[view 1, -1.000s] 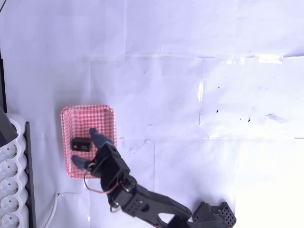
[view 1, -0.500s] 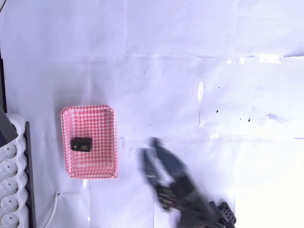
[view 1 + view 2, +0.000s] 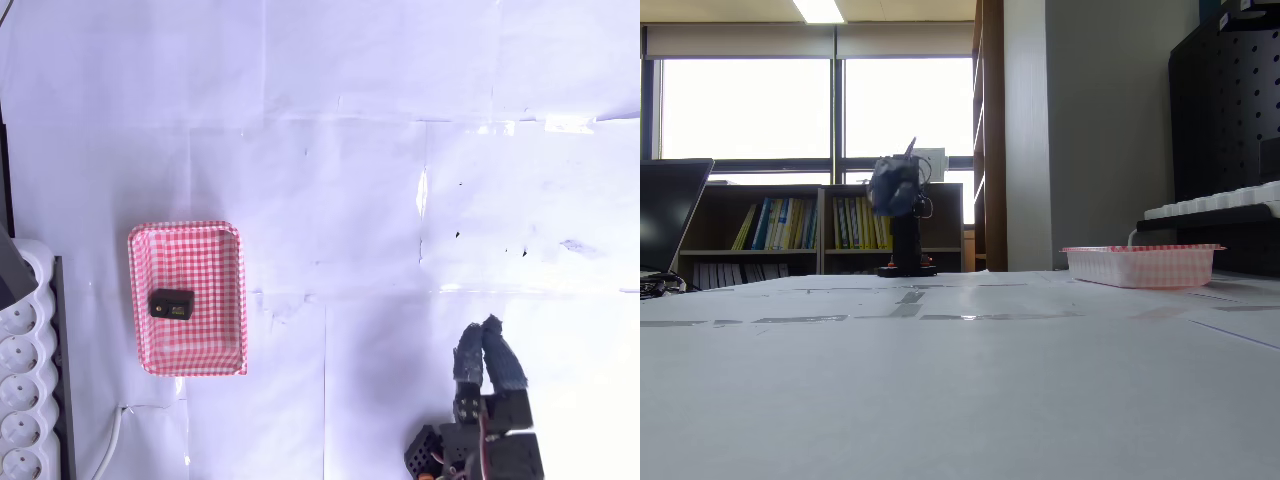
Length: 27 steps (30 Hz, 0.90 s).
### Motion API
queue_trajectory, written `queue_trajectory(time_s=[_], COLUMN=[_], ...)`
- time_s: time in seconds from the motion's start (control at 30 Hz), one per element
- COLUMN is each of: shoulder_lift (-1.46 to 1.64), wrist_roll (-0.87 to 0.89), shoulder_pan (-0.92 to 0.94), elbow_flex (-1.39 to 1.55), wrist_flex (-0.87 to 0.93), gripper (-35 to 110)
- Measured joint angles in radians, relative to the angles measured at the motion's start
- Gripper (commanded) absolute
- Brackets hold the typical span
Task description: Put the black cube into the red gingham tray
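Note:
In the overhead view the black cube (image 3: 171,303) lies inside the red gingham tray (image 3: 230,290), left of its middle, with nothing touching it. My gripper (image 3: 479,328) is far to the right of the tray near the bottom edge, folded back over the arm's base. Its two blue-grey fingers lie side by side, shut and holding nothing. In the fixed view the tray (image 3: 1140,265) sits at the right and its wall hides the cube. The arm there stands upright at the table's far end, with the gripper (image 3: 894,185) blurred at its top.
A white power strip (image 3: 25,400) and a white cable (image 3: 110,440) lie at the left edge, left of the tray. White paper sheets with tape seams cover the table. A laptop (image 3: 670,215) is at the left and a black pegboard (image 3: 1225,130) at the right.
The gripper has left the cube in the tray, swung right and pulled back over its base. Its fingers have come together. Cube and tray have not moved.

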Motion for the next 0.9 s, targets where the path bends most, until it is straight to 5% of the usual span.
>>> queue_trajectory(time_s=[0.47,0.9], shoulder_lift=[-0.204,-0.225], wrist_roll=[-0.012,0.003], shoulder_pan=[0.011,0.015], elbow_flex=[-0.086,-0.084], wrist_flex=[0.531,0.551], gripper=[0,0])
